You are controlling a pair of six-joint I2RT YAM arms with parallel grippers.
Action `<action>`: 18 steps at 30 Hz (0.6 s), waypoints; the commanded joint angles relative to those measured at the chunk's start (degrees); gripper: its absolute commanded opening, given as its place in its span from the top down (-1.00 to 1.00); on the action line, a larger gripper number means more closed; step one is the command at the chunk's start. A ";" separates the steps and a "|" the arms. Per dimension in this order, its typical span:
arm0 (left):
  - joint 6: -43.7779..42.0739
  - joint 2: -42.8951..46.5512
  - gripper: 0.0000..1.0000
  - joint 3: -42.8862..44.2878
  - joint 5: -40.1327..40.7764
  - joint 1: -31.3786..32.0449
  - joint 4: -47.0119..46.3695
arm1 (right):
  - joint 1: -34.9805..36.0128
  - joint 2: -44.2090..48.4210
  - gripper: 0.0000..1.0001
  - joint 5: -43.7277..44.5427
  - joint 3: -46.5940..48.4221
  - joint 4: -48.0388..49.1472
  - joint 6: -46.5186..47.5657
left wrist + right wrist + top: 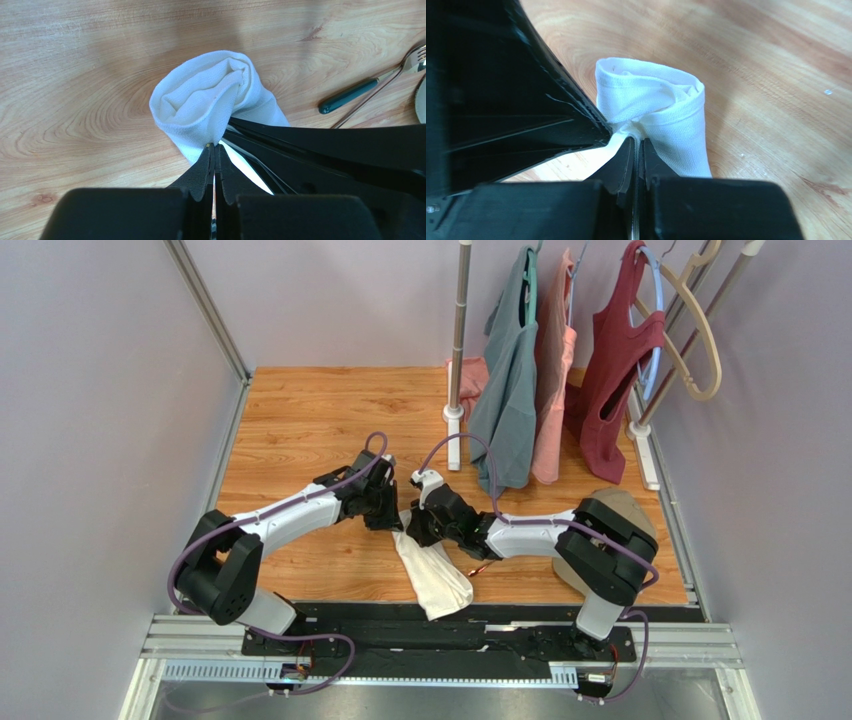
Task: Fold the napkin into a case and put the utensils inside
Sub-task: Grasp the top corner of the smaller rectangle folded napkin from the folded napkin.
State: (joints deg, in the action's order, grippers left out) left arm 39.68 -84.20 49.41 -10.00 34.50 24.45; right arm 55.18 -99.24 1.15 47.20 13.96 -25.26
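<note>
The white napkin (432,575) lies rolled into a loose tube on the wooden table, one end lifted between the two arms. My left gripper (214,146) is shut on the napkin's (205,100) upper edge. My right gripper (637,141) is shut on the same end of the napkin (656,107), tip to tip with the left one (392,515). The utensils (350,95) lie on the wood to the right: a dark green handle, a thin copper shaft and a shiny head. From above, only a copper tip of the utensils (483,568) shows under my right arm (530,532).
A garment rack (458,340) with several hanging tops (515,370) stands at the back right. A tan object (625,510) sits behind my right arm's base. A metal rail (440,645) runs along the near edge. Grey walls close both sides.
</note>
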 commanded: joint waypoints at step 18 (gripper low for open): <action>2.59 1.32 1.00 -0.01 -2.83 0.30 -1.95 | -0.60 -1.92 1.00 -2.82 1.05 10.12 -2.96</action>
State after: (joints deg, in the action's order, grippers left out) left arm 40.01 -84.23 49.41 -9.96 34.48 24.43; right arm 54.50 -99.83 -2.02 46.78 17.58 -27.27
